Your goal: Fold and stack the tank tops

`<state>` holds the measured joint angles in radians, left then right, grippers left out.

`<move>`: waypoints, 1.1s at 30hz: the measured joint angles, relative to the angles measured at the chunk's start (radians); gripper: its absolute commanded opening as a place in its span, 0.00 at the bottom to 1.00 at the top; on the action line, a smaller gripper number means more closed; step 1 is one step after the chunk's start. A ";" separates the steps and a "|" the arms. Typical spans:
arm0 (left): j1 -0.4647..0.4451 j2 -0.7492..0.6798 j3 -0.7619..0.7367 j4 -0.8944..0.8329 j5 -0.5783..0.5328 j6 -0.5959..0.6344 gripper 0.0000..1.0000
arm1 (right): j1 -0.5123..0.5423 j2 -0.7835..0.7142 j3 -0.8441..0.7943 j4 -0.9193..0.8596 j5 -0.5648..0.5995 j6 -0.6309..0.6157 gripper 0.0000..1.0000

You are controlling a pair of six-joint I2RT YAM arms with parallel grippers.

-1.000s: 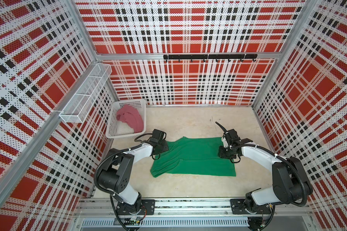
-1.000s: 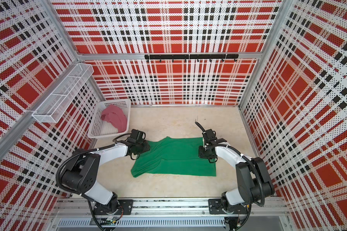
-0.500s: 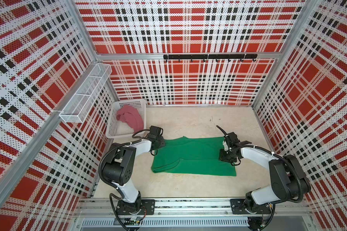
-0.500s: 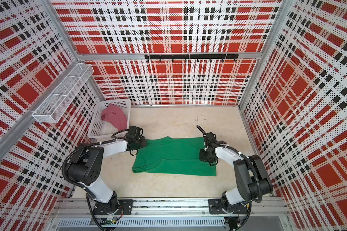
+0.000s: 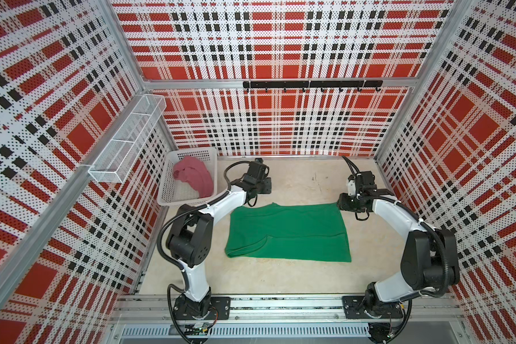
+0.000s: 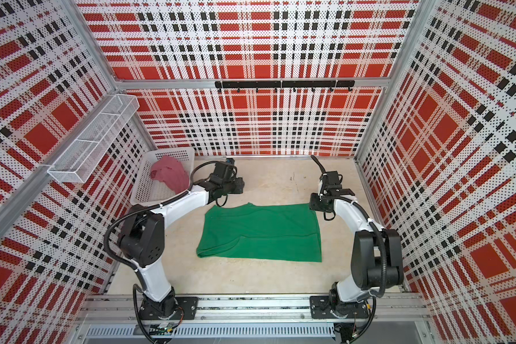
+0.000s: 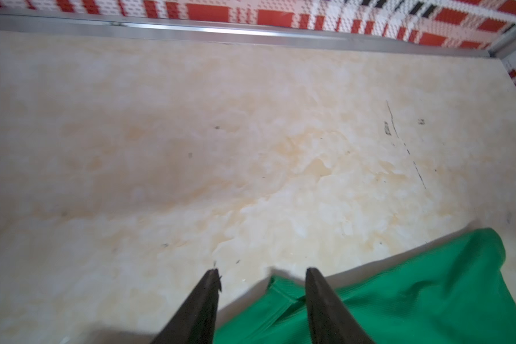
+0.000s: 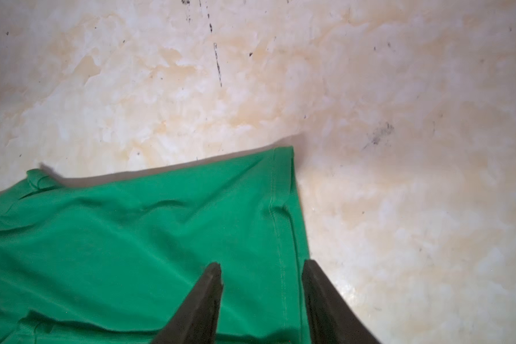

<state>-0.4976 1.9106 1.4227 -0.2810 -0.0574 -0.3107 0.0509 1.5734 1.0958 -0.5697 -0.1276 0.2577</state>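
Left gripper (image 7: pixel 262 270) and right gripper (image 8: pixel 262 263) are parted, nothing held: far corners of the bright green cloth tank top (image 5: pixel 286 232) must be pinched evenly.

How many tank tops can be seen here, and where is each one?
2. The green tank top lies spread out in the middle of the table. The pink tank top lies crumpled in the white basket, back left; another could be hidden beneath it.

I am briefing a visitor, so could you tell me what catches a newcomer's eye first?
The bright green tank top lies spread centrally, with the left gripper and right gripper open near its far corners. The pink tank top sits crumpled in the white basket at the far left.
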 measured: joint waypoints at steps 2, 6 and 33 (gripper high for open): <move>-0.016 0.061 0.018 -0.012 0.017 0.005 0.48 | -0.011 0.032 0.014 0.010 -0.005 -0.005 0.48; -0.017 0.127 0.010 -0.053 0.038 -0.003 0.48 | -0.019 0.071 0.025 0.031 -0.012 -0.005 0.48; -0.015 0.149 -0.044 -0.043 0.085 -0.052 0.40 | -0.040 0.284 0.178 0.100 0.060 -0.006 0.47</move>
<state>-0.5125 2.0594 1.3785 -0.3237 0.0277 -0.3626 0.0105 1.8572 1.2739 -0.4702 -0.0673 0.2516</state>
